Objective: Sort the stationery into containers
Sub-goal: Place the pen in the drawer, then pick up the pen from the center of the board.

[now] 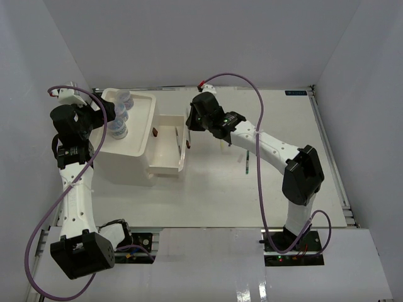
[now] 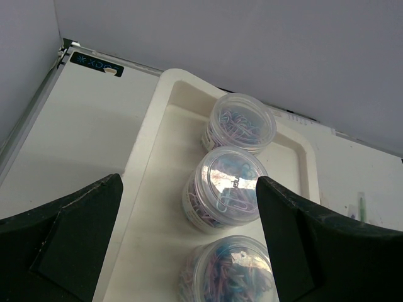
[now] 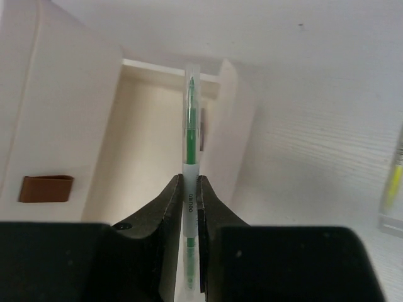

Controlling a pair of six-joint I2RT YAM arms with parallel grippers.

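"Where is the green pen [image 3: 190, 126]?"

"The right gripper [image 3: 191, 182] has it. Its two black fingers pinch the pen tight. The pen is thin and straight, with a clear plastic shell and green inside. It is held over the open drawer [image 3: 145, 145]."

"What is the drawer like?"

"Smooth and cream-white, shaped like a long tray. It is pulled out of the white box [image 1: 126, 165]. From above I count two little brown knobs [image 1: 155, 132]."

"And the jars [image 2: 227, 189]?"

"Three of them, round and clear, with shiny lids. They sit in a row in the top tray [image 2: 151, 126]. Blue and pink paper clips are inside."

"Does the left gripper [image 2: 189, 182] hold one?"

"No. It hangs over the tray with its fingers spread wide, holding nothing."

"Any more pens?"

"One yellow pen [image 3: 393, 182] lies on the table [image 1: 220, 195]. From above I see one thin dark green pen [image 1: 247, 162] there too."

"And the room?"

"The table is flat and white, with plain pale walls around it."
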